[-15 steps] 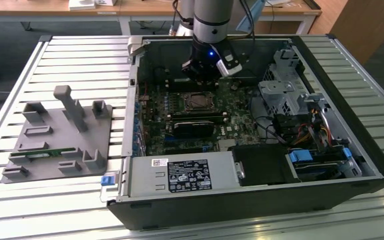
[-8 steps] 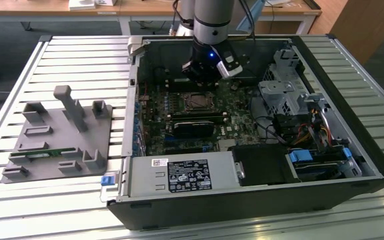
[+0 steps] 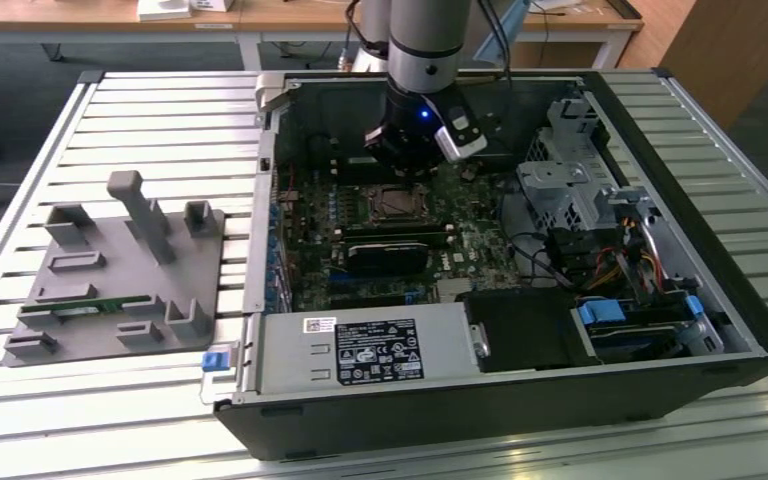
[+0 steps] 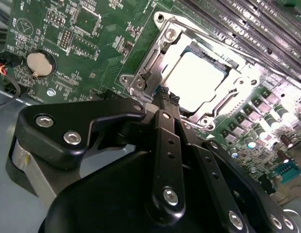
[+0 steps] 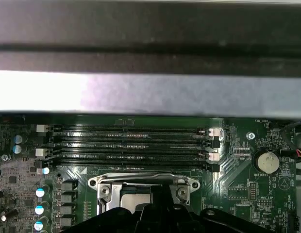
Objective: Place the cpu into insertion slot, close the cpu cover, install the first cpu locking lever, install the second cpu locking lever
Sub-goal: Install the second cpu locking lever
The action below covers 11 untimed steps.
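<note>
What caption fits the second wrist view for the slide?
Shut gripper poised at the edge of the closed cpu cover, cpu seated beneath it.

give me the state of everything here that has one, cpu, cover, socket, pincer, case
cpu: seated flat in the insertion slot, metal top up
insertion slot: filled by the chip
cpu cover: lowered, its frame lying around the chip
pincer: fingertips together, nothing held, at the cover's edge
computer case: lying on its side, side panel off
memory slots: empty
</note>
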### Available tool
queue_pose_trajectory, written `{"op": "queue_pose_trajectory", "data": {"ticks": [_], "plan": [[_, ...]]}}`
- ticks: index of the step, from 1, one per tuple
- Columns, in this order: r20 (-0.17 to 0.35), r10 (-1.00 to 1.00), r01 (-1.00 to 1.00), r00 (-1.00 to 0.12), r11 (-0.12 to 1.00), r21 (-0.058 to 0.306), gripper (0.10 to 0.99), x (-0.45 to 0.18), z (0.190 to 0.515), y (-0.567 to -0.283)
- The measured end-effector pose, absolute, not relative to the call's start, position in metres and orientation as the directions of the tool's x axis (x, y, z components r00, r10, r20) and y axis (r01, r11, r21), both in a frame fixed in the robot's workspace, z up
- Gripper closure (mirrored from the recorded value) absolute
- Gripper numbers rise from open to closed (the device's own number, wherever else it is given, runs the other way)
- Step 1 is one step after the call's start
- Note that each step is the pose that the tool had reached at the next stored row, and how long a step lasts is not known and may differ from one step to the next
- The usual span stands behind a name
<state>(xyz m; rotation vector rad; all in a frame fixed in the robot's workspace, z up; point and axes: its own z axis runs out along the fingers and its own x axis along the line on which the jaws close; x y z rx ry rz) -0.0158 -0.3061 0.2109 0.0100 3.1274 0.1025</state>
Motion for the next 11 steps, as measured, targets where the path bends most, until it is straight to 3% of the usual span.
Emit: {"op": "queue_pose_trajectory", "data": {"ticks": [11], "plan": [[-0.012, 0.007, 0.006, -1.000, 0.998, 0.065, 0.980, -0.016, 0.228, -0.306]]}}
